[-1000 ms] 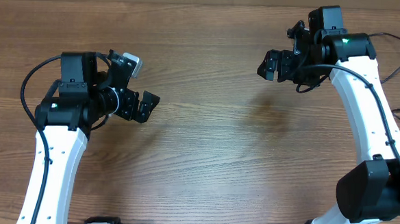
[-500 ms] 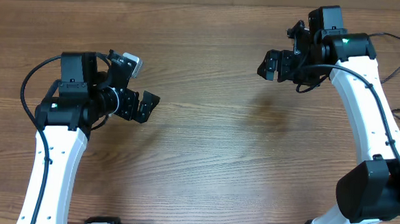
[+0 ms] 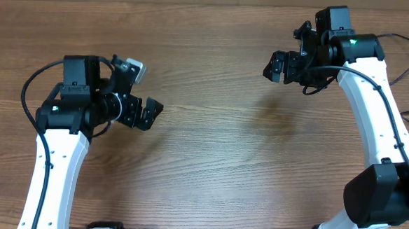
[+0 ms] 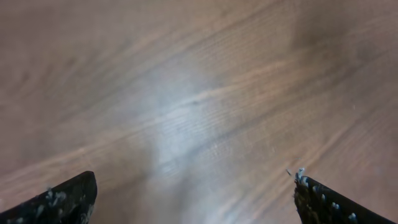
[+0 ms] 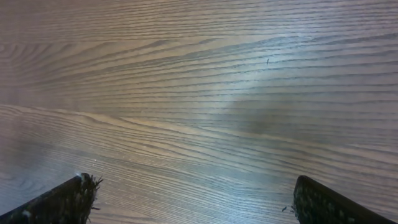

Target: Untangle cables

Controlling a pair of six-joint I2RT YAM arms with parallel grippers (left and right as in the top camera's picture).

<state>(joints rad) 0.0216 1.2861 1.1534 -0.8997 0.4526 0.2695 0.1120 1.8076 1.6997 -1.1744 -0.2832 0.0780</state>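
Black cables show in the overhead view; only bare wooden table (image 3: 209, 150) lies between the arms. My left gripper (image 3: 148, 110) hovers at the left of the table, open and empty. In the left wrist view, which is blurred, the left gripper (image 4: 196, 202) has its dark fingertips (image 4: 65, 200) far apart over bare wood. My right gripper (image 3: 277, 66) hangs at the back right, also open and empty. The right wrist view shows the right gripper (image 5: 193, 199) with its fingertips (image 5: 326, 202) spread wide above the wood grain.
The two white arms stand along the left side (image 3: 55, 156) and the right side (image 3: 379, 131) of the table. Black wiring (image 3: 407, 65) loops from the right arm toward the right edge. The table's far edge (image 3: 196, 3) runs along the top.
My left gripper has turned and shifted slightly; its wrist view is blurred by the motion. The right arm has stayed still. Both grippers remain open.
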